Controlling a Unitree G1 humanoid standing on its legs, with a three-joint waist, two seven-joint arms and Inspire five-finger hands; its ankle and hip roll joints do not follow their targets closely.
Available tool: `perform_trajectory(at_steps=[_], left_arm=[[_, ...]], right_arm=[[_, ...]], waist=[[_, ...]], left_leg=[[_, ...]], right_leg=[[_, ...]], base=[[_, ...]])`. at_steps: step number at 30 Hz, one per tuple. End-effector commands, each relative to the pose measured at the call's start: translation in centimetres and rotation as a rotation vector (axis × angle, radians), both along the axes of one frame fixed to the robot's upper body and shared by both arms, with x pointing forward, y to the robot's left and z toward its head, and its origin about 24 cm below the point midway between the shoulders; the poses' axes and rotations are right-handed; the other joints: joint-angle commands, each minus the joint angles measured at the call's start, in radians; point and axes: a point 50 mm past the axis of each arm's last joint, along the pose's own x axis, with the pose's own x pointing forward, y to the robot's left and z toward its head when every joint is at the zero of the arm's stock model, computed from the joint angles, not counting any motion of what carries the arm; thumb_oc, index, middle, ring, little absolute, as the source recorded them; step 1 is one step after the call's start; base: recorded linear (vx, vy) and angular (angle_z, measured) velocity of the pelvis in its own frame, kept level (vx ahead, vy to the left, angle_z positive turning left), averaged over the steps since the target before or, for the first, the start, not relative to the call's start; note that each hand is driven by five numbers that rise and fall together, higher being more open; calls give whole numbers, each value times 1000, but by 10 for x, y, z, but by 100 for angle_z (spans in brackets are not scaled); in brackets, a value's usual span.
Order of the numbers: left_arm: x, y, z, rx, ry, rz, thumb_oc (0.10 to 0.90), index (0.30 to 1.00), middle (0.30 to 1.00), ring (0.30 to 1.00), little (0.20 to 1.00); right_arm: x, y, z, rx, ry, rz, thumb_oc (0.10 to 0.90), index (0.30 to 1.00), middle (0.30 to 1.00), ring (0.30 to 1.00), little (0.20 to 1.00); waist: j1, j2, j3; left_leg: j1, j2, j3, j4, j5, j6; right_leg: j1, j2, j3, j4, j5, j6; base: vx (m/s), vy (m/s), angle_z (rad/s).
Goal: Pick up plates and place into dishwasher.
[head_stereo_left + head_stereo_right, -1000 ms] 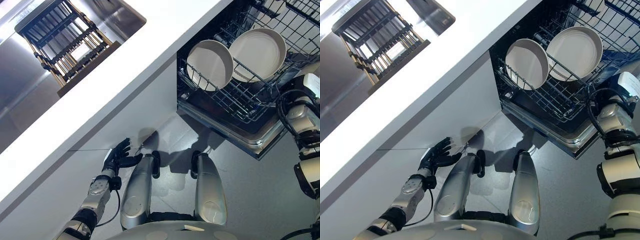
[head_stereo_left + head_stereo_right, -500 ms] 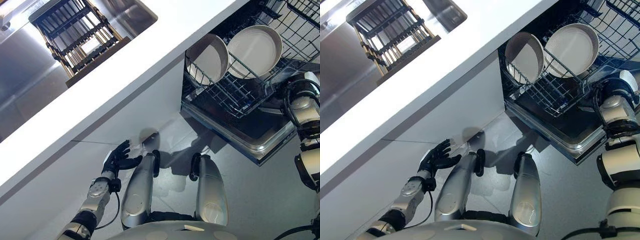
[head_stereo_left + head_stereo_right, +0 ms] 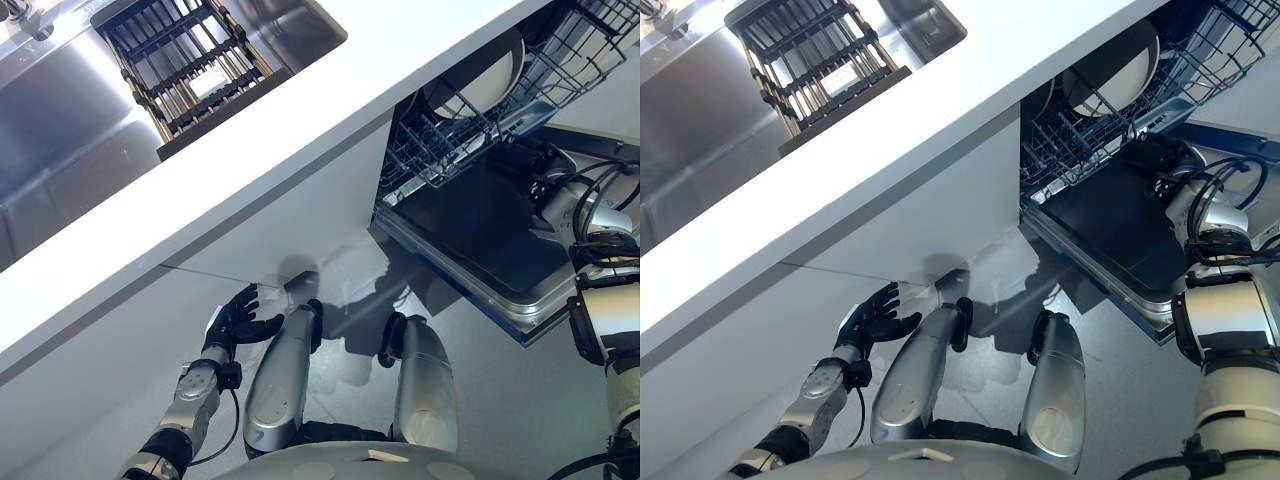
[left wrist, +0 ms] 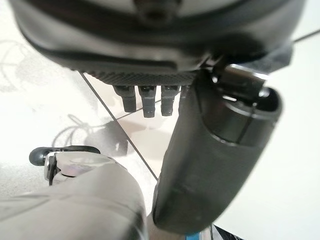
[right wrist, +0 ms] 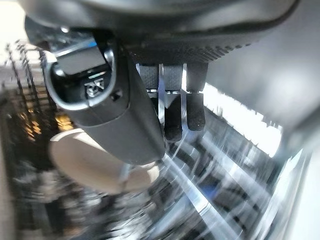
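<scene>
Two cream plates stand on edge in the dishwasher's lower wire rack [image 3: 450, 140]. The larger plate [image 3: 482, 68] shows past the counter edge, while the other plate [image 3: 1039, 100] is mostly hidden under it. My right hand [image 3: 1155, 158] is at the rack's front rim above the lowered door, its fingers [image 5: 176, 112] closed and holding nothing. A cream plate [image 5: 82, 162] shows just past them. My left hand [image 3: 236, 320] hangs low by the cabinet front, open with its fingers spread, far from the plates.
The white counter [image 3: 300, 120] runs diagonally across and overhangs the rack. A dark slatted drying rack [image 3: 195, 65] sits in the steel sink [image 3: 70, 140] at the top left. The dishwasher door [image 3: 480, 235] lies open over the grey floor.
The rack with both plates has slid back under the counter, and my right hand has moved in with it. The whole picture has also shifted. My left hand has moved slightly.
</scene>
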Motion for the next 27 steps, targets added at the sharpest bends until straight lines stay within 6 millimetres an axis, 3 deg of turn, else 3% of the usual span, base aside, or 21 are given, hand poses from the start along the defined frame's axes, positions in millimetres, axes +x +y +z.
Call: perform_trajectory(at_steps=[1,4,7,10,14,18,27], left_arm=[[-10,18,14,78,-52,-55,800,900,900,900,900],[-11,18,14,85,-44,-70,800,900,900,900,900],[-12,19,14,84,-45,-70,800,900,900,900,900],[-11,19,14,84,-50,-64,800,900,900,900,900],[-11,18,11,77,-60,-30,800,900,900,900,900],[-7,14,11,70,-74,-10,800,900,900,900,900],[1,9,14,49,-113,28,800,900,900,900,900]], right_arm=[[18,51,98,279,-602,309,100,300,300,300,200],[16,45,91,203,-563,221,100,300,300,300,200],[12,28,84,61,-469,90,100,300,300,300,200],[5,8,75,-161,-340,-78,100,300,300,300,200],[-14,-32,62,-577,-54,-443,100,300,300,300,200],[-23,-41,53,-719,57,-566,100,300,300,300,200],[-35,-41,49,-1081,63,-711,100,300,300,300,200]], waist=[[54,-7,-80],[51,-11,-88],[43,-17,-93],[32,-26,-97],[1,-40,-87],[-23,-48,-83],[-62,-50,-70]], left_leg=[[36,-52,54,76,-136,110],[31,-53,50,94,-144,109],[32,-48,51,96,-146,111],[28,-43,56,86,-136,112],[36,-28,68,87,-142,123],[38,-25,75,74,-133,130],[36,-24,101,52,-128,140]], right_leg=[[104,11,-34,21,-20,-38],[105,10,-31,25,-17,-33],[106,14,-26,18,-12,-31],[103,20,-20,0,2,-31],[107,39,2,-15,7,-32],[106,49,16,-39,24,-33],[93,68,44,-62,32,-33]], base=[[64,-30,6],[45,-30,9],[11,-5,6],[-5,0,-1],[-19,20,-5],[-36,31,-15],[-64,38,-11]])
